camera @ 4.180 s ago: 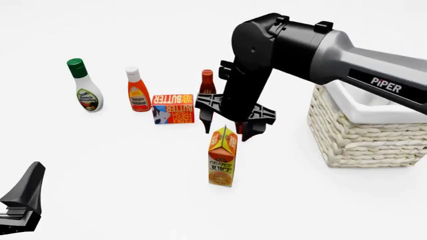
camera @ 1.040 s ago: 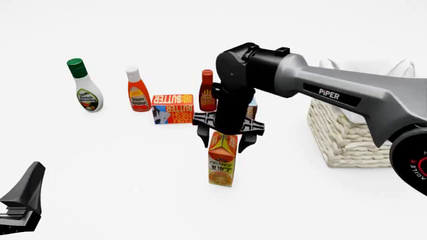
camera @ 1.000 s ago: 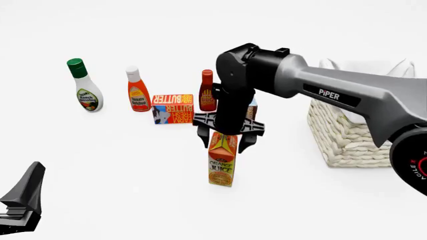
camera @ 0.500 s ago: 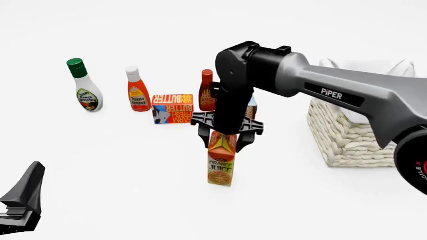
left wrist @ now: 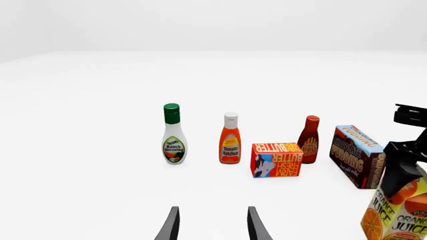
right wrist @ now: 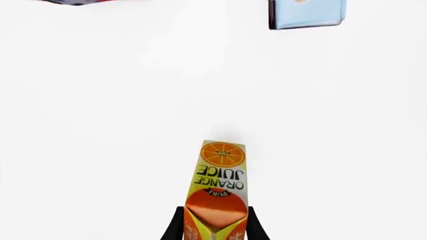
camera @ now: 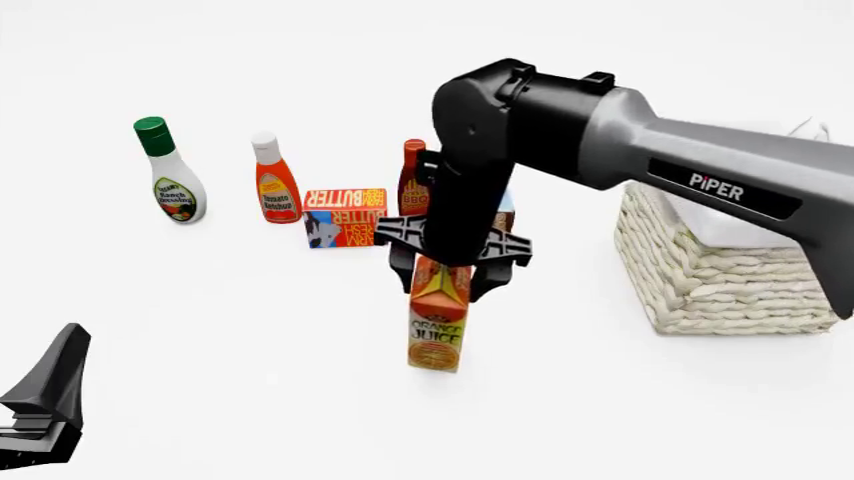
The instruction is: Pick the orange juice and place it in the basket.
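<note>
The right gripper [camera: 441, 285] is clamping the gable top of the small orange-and-yellow orange juice carton [camera: 437, 325] near the table's middle, just in front of the flat orange butter box [camera: 346, 217]. The carton looks just clear of the white table [camera: 267, 400], though contact is hard to judge. The step calls for raising it straight, keeping it upright, then carrying it right, clearing the rim of the cream woven wicker basket [camera: 721, 270]. The left gripper [left wrist: 212, 227] is idling near left, fingers apart.
</note>
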You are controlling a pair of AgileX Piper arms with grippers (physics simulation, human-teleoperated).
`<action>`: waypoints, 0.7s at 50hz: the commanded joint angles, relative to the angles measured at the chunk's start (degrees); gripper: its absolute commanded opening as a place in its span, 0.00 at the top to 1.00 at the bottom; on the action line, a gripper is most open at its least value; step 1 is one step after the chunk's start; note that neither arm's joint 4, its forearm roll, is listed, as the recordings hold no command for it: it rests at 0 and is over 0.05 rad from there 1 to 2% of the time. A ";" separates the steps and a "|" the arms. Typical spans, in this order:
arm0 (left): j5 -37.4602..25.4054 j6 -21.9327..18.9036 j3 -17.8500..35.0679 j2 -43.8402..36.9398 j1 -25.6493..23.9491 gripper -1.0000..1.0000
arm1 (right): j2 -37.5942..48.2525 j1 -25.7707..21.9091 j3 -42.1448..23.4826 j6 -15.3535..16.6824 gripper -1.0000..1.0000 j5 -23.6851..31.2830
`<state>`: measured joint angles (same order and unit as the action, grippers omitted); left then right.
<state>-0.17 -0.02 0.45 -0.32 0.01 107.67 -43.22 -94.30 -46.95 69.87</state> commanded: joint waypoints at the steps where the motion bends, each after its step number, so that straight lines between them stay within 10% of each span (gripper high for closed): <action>1: 0.00 0.00 0.00 -0.01 0.00 0.00 | -2.30 -0.46 0.70 -0.36 1.00 0.03; 35: 0.00 -0.02 0.00 -0.01 -0.01 0.00 | -7.17 -3.76 2.24 6.10 1.00 0.03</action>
<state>-0.17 -0.03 0.45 -0.32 0.00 102.05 -46.09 -92.44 -41.69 69.90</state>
